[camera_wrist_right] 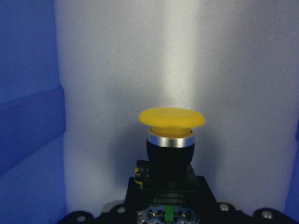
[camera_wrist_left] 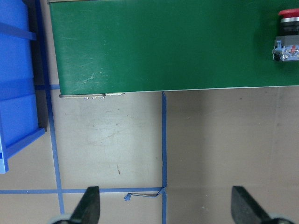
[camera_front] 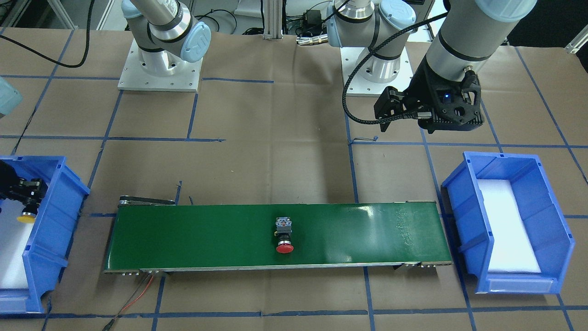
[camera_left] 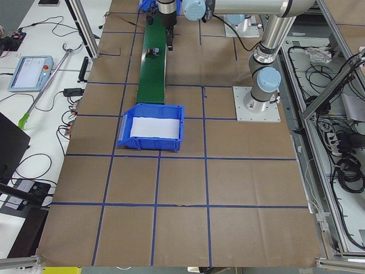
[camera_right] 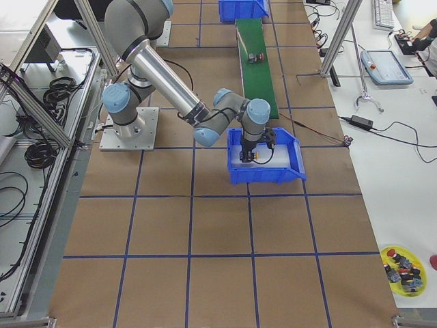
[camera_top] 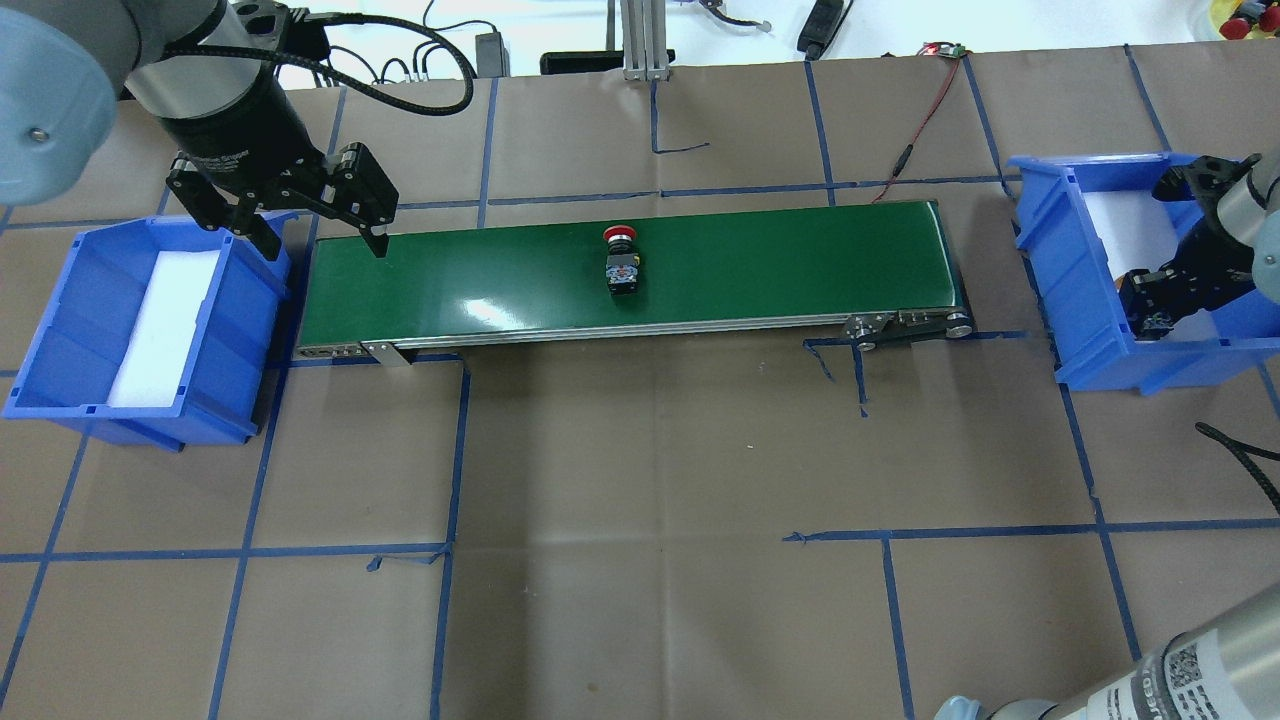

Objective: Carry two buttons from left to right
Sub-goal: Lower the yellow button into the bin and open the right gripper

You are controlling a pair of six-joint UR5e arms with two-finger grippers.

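Observation:
The red button [camera_top: 622, 262] lies on its side at the middle of the green conveyor belt [camera_top: 780, 265], cap toward the far edge; it also shows top right in the left wrist view as the red button [camera_wrist_left: 289, 32]. My left gripper [camera_top: 322, 243] hangs open and empty above the belt's left end, beside the left blue bin [camera_top: 240, 330]. The yellow button [camera_wrist_right: 171, 140] is low inside the right blue bin [camera_top: 1070, 260], over its white foam. My right gripper [camera_front: 26, 202] is shut on its black body, with the yellow cap [camera_front: 26, 217] pointing away from the wrist.
The left bin holds only a white foam pad [camera_top: 160, 330]. Red and black wires [camera_top: 920, 110] run from the belt's far right end. Blue tape lines cross the brown paper table. A yellow dish of spare buttons [camera_right: 404, 265] sits on a side table.

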